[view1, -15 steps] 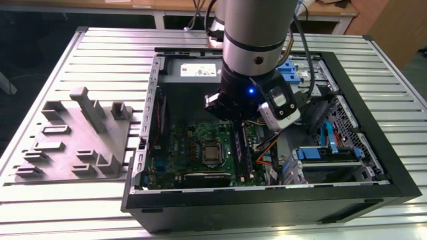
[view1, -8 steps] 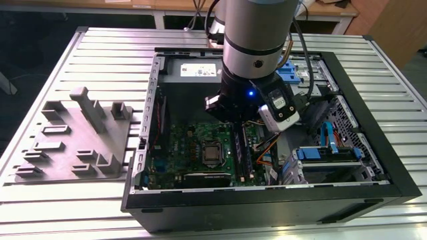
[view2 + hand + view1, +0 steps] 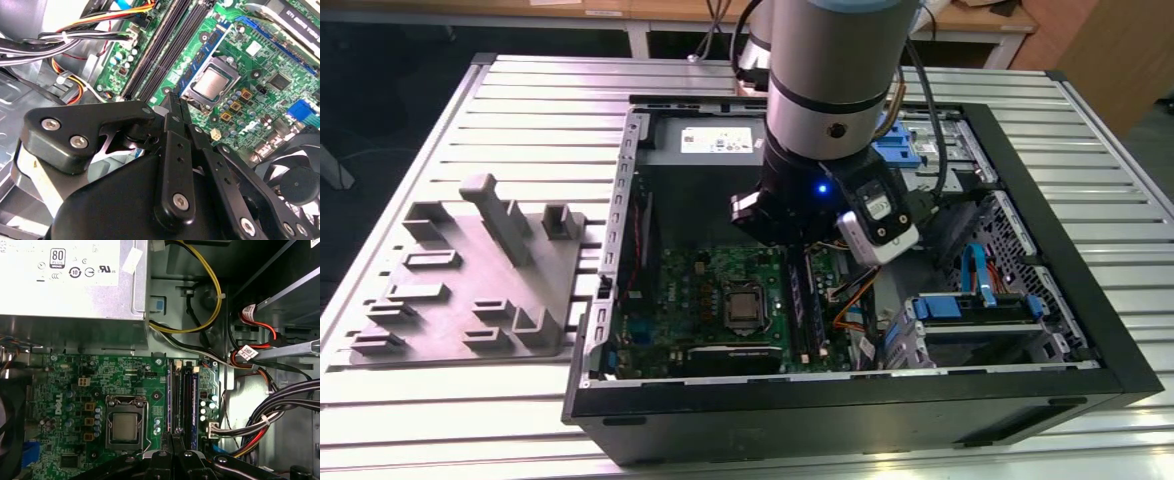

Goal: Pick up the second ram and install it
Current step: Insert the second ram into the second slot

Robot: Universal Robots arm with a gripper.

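Inside the computer case [image 3: 854,415] on the counter [image 3: 480,400], the claw [image 3: 172,442], pressed together, hangs over the motherboard [image 3: 100,375] near the slotted second ram [image 3: 193,400] (seating step, apparently); finishing calls for straight, even pressure.

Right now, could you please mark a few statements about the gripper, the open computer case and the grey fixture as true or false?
1. The gripper is down inside the open computer case, above the green motherboard. True.
2. A cooler covers the processor. False: the processor lies bare in its socket, as both wrist views show.
3. The grey fixture lies on the slatted table, on the exterior view's left of the case. True.
4. The power supply lies out on the table beside the fixture. False: it sits inside the case, at its far end in the exterior view.
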